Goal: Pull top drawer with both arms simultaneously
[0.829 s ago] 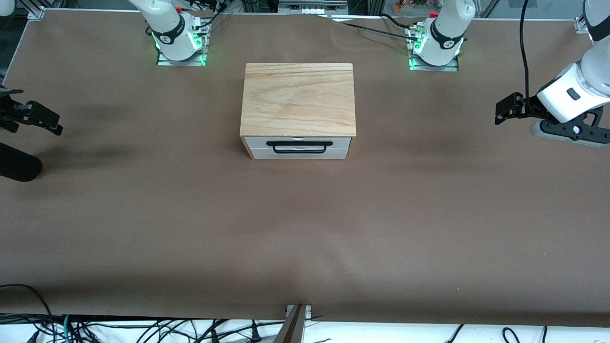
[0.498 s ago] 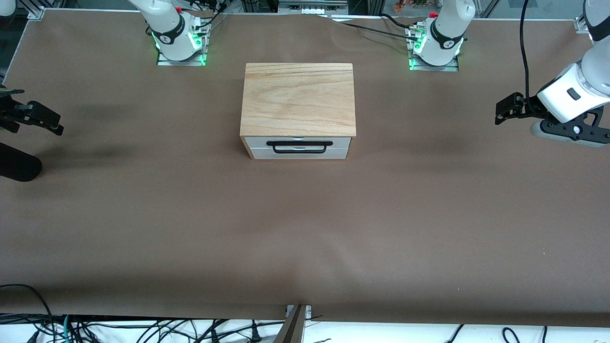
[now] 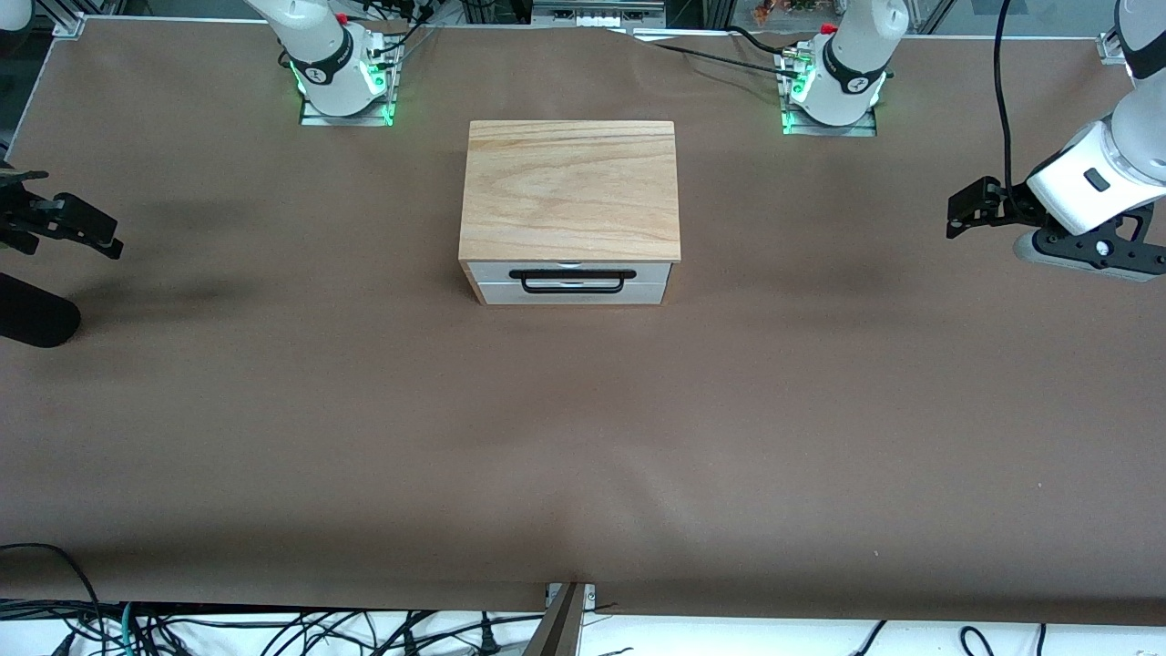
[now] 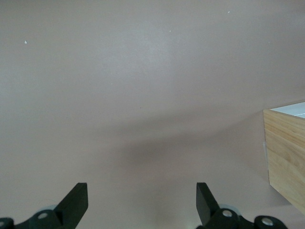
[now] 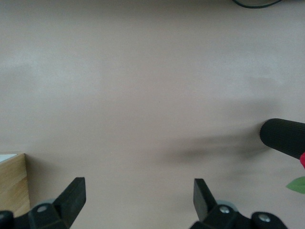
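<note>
The top drawer [image 3: 652, 271] is shut in a small wood-topped cabinet [image 3: 570, 187] at mid-table, and its long black handle [image 3: 572, 274] faces the front camera. My left gripper [image 3: 958, 215] hovers open and empty over the table toward the left arm's end, well apart from the cabinet. The left wrist view shows the left gripper [image 4: 141, 199] over bare table with a cabinet corner [image 4: 286, 152] at the edge. My right gripper [image 3: 91, 232] hovers open and empty toward the right arm's end. In the right wrist view the right gripper [image 5: 138, 196] is over bare table, with the cabinet corner [image 5: 12, 183] beside it.
A white lower drawer front [image 3: 570, 293] with its own black handle sits under the top drawer. A black cylinder [image 3: 35, 314] juts in at the right arm's end of the table, near the right gripper, and the black cylinder [image 5: 284, 138] also shows in the right wrist view. Brown table covering [image 3: 583, 437] spreads wide around the cabinet.
</note>
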